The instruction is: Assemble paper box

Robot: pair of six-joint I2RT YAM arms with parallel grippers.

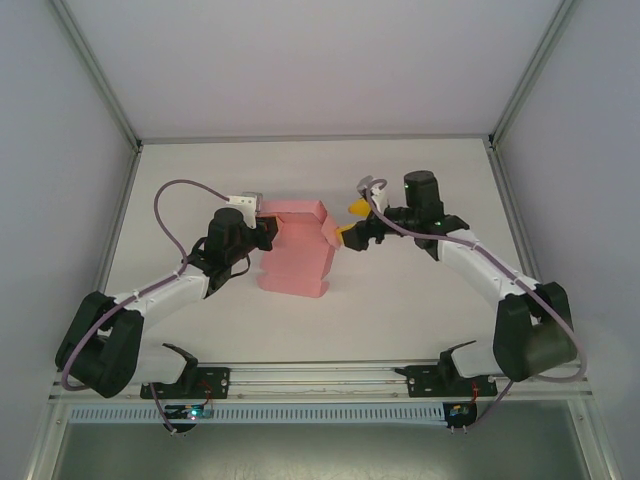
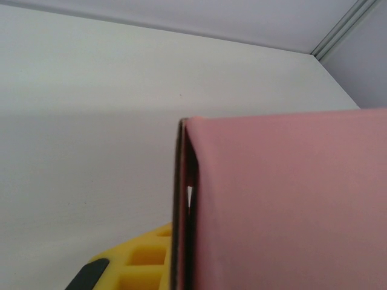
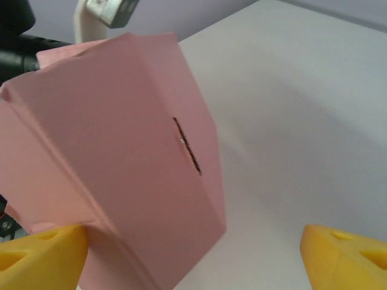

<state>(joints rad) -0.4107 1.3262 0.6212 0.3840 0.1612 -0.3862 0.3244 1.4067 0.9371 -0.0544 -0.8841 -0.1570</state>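
The pink paper box (image 1: 297,255) is partly folded and held up off the table in the middle. My left gripper (image 1: 262,232) is shut on its left edge. In the left wrist view the doubled card edge (image 2: 181,199) runs down beside one yellow finger (image 2: 136,260), and the pink panel (image 2: 284,205) covers the right half. My right gripper (image 1: 350,221) is open at the box's right side. In the right wrist view a pink flap (image 3: 121,163) with a short slot (image 3: 187,145) lies between the wide-spread jaws (image 3: 193,260). The left yellow fingertip (image 3: 42,251) touches the card, the right one (image 3: 344,254) stands apart.
The white table (image 1: 420,300) has free room on all sides of the box. Pale walls close it in at the left, right and back. A metal rail (image 1: 320,375) with both arm bases runs along the near edge.
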